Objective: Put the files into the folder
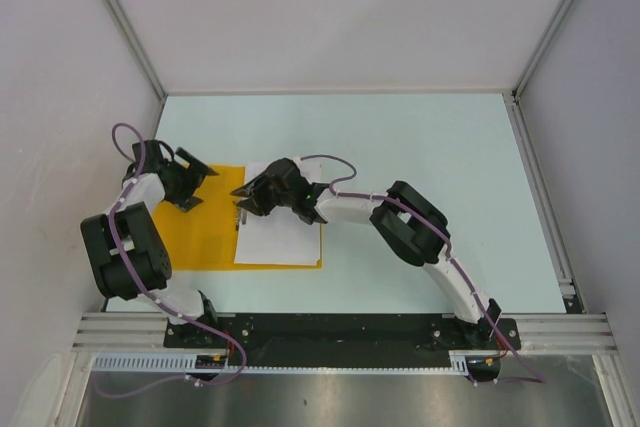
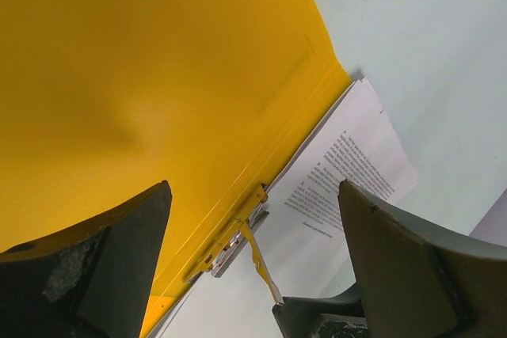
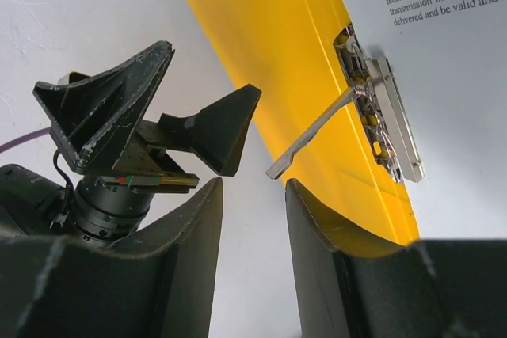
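Metal clip lever [image 3: 313, 134] raised: wrist views | overhead: beneath right claw [image 1: 243, 205]

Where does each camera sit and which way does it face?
Top external: above and behind the bases, looking down on folder and paper; left arm and right arm show.
Left wrist: on the left arm, facing the folder's cover and clip; left gripper frames it.
Right wrist: on the right arm, facing the clip's lever and left gripper; right gripper below.
Shared: both wrist views show clip and paper.
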`<action>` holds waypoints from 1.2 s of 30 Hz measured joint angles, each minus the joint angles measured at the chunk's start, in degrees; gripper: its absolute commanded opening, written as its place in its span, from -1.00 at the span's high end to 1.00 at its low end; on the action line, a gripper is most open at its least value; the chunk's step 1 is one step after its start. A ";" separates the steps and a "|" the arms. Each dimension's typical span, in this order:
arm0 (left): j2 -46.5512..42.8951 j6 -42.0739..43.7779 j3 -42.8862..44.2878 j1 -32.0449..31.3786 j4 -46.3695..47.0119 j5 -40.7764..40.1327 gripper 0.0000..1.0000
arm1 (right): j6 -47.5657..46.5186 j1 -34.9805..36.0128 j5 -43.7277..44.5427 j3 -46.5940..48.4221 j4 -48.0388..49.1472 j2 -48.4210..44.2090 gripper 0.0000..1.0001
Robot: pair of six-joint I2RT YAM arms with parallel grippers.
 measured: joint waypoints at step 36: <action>-0.52 1.97 1.16 0.00 -1.29 -2.82 -0.84 | 3.08 0.39 -1.03 1.36 2.64 3.65 0.69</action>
